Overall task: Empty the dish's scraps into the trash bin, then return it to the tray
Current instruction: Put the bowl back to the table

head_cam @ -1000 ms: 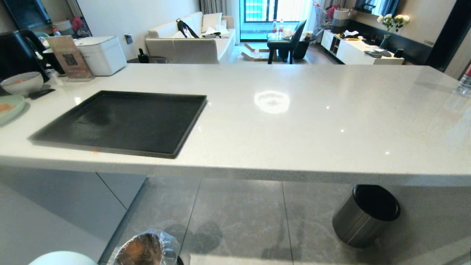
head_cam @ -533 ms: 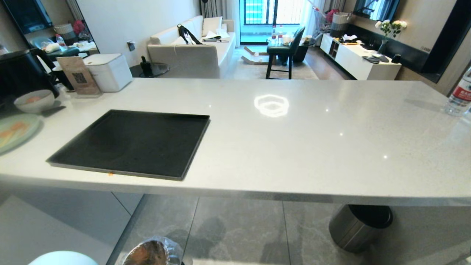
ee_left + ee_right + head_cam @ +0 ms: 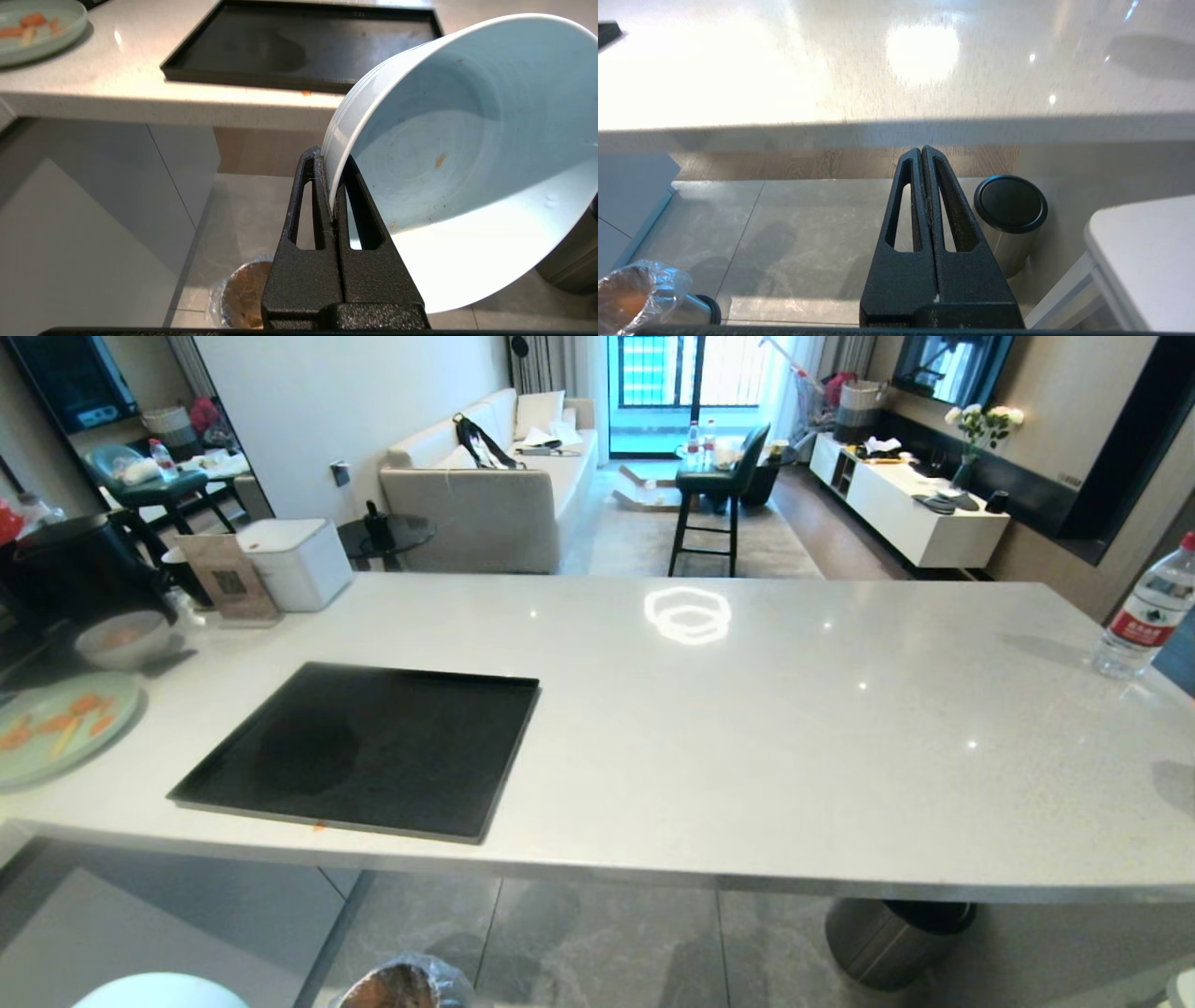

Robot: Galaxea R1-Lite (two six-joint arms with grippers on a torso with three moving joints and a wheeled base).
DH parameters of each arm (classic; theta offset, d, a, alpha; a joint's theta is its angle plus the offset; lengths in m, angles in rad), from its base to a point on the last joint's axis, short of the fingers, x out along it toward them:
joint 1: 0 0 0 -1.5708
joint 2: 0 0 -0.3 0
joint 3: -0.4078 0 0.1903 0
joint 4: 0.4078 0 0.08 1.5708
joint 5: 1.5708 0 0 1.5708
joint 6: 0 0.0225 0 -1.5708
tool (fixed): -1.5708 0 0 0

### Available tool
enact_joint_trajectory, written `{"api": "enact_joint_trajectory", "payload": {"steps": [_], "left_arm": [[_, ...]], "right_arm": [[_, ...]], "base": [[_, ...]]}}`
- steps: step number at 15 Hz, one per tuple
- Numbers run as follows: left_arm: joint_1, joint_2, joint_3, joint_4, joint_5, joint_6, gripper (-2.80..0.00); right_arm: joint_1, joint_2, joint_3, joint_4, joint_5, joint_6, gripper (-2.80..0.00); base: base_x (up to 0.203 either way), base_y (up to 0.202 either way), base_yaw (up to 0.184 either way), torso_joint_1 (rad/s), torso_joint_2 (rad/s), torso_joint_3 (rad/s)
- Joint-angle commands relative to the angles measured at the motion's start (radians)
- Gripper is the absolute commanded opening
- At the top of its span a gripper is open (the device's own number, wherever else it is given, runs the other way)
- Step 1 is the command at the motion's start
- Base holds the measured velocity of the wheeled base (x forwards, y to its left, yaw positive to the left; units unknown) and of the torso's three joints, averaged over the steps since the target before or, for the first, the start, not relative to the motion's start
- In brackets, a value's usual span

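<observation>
Holding the dish (image 3: 458, 154) by its rim, the left pincer (image 3: 334, 186) is clamped on the thin wall, one finger inside and one outside; the bowl is tilted, its opening turned toward the camera.

- Dish: pale-blue, nearly empty, only a few orange specks clinging. Judged stiff, glazed and slippery, light, breakable if dropped; the rim pinch is the only purchase, so it should travel slowly and be levelled before it is set down.
- Trash bin (image 3: 243, 298): on the floor below the table's near edge, clear liner, scraps (image 3: 247, 294) inside.
- Tray (image 3: 364, 747): black, bare, near the table's near-left edge; an orange crumb (image 3: 318, 825) lies just beside its near rim.
- Right pincer (image 3: 923, 186): closed on nothing, held higher than the tabletop in front of the table's near edge, well above the lidded bin (image 3: 1011, 210).
- Green plate (image 3: 56, 728) with food, at the left edge; grey-white bowl (image 3: 121, 637) behind it.
- Water bottle (image 3: 1144, 611): far right edge.

Emptying looks done; returning to the tray remains.
</observation>
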Motion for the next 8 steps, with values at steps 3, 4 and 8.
{"api": "enact_joint_trajectory", "payload": {"steps": [3, 4, 8], "left_arm": [[0.0, 0.0, 0.0, 0.0, 0.0, -0.001, -2.8], [0.0, 0.002, 0.0, 0.001, 0.0, -0.001, -2.8], [0.0, 0.002, 0.0, -0.001, 0.0, -0.001, -2.8]], "right_arm": [[0.0, 0.0, 0.0, 0.0, 0.0, 0.0, -2.8], [0.0, 0.0, 0.0, -0.001, 0.0, 0.0, -2.8], [0.0, 0.0, 0.0, 0.0, -0.001, 0.0, -2.8]], "base": [[0.0, 0.0, 0.0, 0.245, -0.63, -0.385], [0.0, 0.0, 0.0, 0.197, -0.48, -0.295], [0.0, 0.0, 0.0, 0.159, -0.38, -0.226]]}}
